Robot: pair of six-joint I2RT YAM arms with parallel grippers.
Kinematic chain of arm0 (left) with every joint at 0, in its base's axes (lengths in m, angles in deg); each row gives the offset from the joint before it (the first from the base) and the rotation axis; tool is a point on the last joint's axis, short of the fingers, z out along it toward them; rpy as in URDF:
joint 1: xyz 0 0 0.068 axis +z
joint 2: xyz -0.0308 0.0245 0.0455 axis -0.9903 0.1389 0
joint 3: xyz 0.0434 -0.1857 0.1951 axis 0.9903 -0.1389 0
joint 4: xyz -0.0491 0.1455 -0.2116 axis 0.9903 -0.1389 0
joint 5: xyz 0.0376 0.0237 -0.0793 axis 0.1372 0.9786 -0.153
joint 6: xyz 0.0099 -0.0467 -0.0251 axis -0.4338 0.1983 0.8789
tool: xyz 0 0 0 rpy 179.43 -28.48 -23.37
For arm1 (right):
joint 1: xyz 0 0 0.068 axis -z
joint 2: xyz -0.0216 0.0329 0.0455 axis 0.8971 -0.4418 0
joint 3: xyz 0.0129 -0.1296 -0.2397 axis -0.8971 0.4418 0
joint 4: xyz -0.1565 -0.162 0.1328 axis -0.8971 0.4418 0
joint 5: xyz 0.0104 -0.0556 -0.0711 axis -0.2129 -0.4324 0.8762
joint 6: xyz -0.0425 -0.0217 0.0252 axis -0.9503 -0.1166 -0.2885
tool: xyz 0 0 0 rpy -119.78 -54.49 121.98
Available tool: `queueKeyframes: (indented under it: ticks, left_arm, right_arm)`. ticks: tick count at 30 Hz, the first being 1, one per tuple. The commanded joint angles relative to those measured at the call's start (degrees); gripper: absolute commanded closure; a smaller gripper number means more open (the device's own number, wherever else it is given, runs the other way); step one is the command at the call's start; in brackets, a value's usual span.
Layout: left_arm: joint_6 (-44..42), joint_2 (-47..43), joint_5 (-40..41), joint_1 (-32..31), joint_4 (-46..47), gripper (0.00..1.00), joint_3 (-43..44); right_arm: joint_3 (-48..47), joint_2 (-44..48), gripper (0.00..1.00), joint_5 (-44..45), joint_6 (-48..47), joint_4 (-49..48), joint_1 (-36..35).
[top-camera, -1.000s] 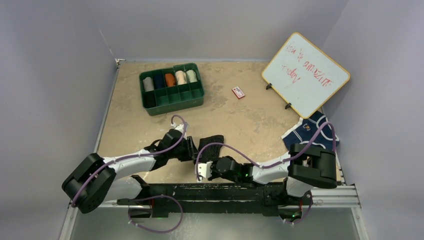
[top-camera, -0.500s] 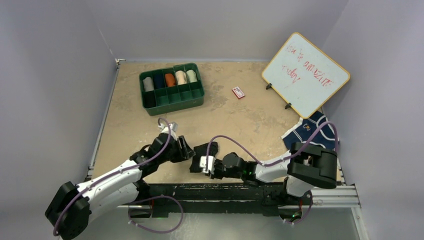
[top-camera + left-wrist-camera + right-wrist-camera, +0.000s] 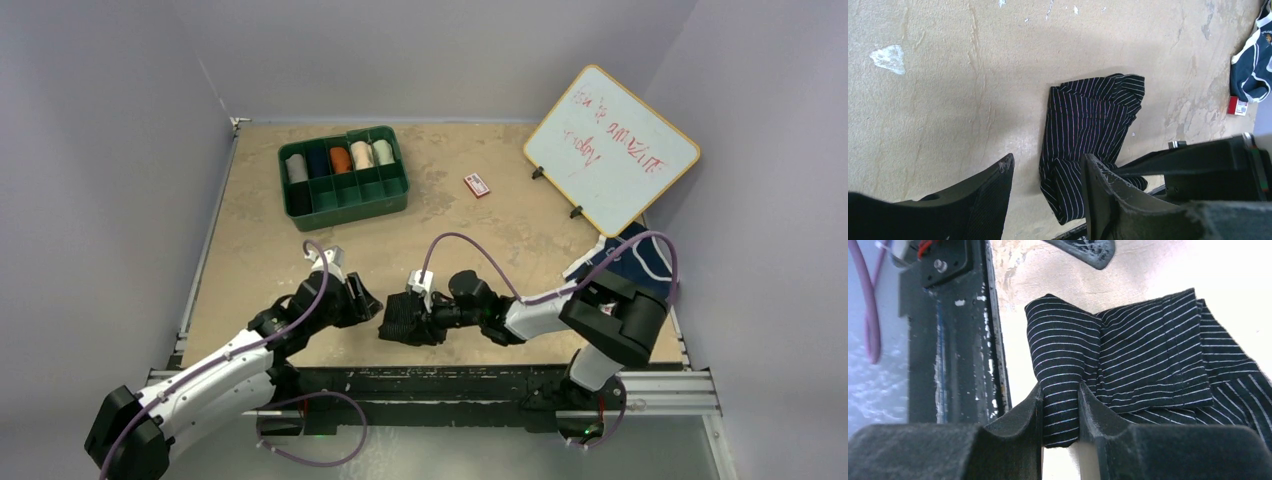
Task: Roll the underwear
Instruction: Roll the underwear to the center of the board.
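Currently the right fingers [image 3: 1020, 422] are clamped on a thin fold of the black underwear [image 3: 1148, 345], which lies bunched on the bench [image 3: 938, 100] beside the front rail [image 3: 953, 340]. The left fingers [image 3: 988, 192] stand apart over its end, gripping nothing. With so little cloth pinched, the fold may slip free and the roll loosen.

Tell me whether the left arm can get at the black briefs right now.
Probably yes. The left gripper is open, and the black briefs lie bunched just ahead of its jaws. The right gripper pinches only a fold at one end, leaving the rest free.
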Motion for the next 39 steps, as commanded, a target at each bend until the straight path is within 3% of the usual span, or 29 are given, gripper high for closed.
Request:
queueKeyframes:
  ticks: [1,7,20,29,39]
  left_arm:
    - [0.23,-2.42,1.06,-0.1,-0.24,0.5,-1.01]
    - [0.05,-5.11,1.45,-0.07,-2.08,0.5,-1.19]
    - [-3.77,-12.74,-5.81,-0.16,-0.01,0.48,-3.05]
    - [-8.93,-6.72,-16.16,-0.22,7.88,0.48,-3.24]
    - [-10.39,-4.4,-15.09,-0.25,10.37,0.48,-4.43]
  right_arm:
    - [-1.76,-4.96,0.95,-10.48,10.67,4.92,3.2]
    - [0.08,-9.81,0.96,-13.06,19.74,-2.33,6.23]
    - [2.33,-12.07,0.97,-8.62,31.36,-1.87,9.58]
    - [3.14,-14.87,0.99,-7.18,36.84,-2.42,10.85]
    - [6.47,-20.78,0.97,-10.16,43.35,-13.02,13.01]
